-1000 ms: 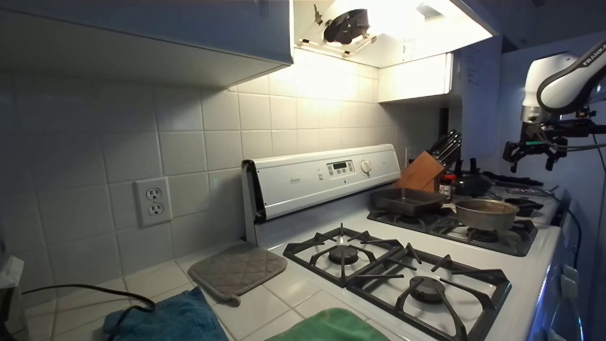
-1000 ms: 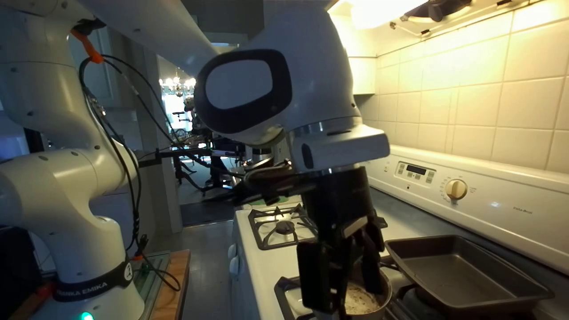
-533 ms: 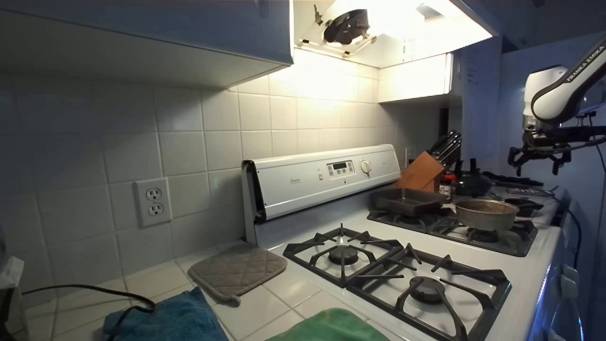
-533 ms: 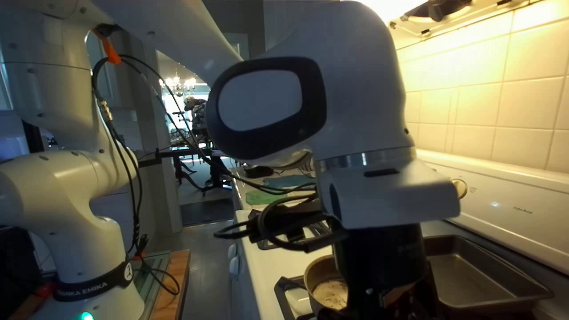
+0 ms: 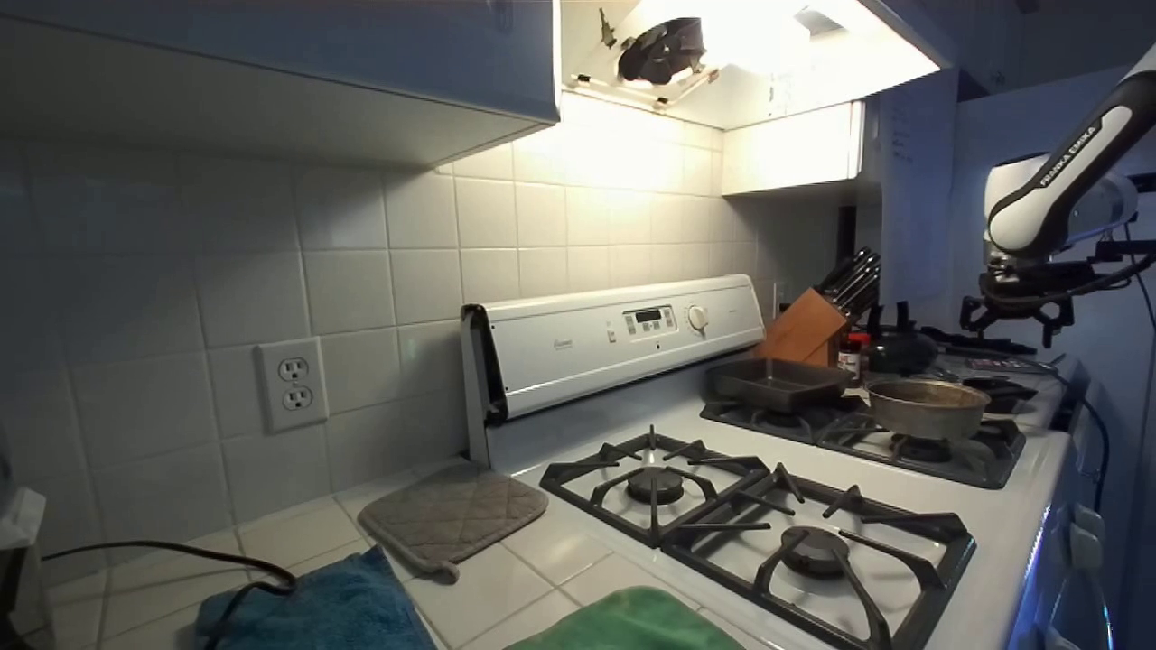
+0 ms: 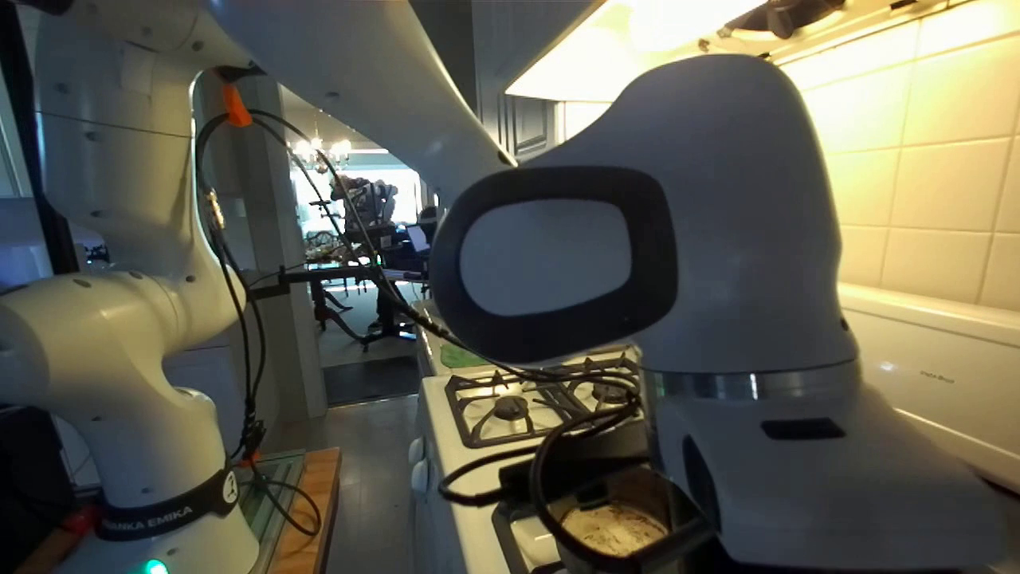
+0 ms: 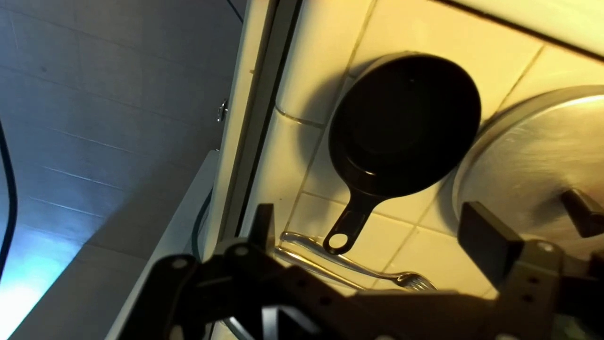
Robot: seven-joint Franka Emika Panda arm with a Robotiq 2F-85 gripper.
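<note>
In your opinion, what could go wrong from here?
If lowered, the open gripper might catch the fork near the handle of the black pan. A push might slide this pan into the metal lid beside it. In an exterior view, the cable loop hanging at the arm could snag.

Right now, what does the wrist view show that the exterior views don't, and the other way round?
Only the wrist view lets me make out the fork, the inside of the small black pan and, clearly, the metal lid.

Only the exterior views show the pot, visible in both; the knife block, blue cloth and wall socket appear in an exterior view.

Shared: the hand, open and holding nothing, shows in an exterior view and the wrist view, as does tiled counter.
</note>
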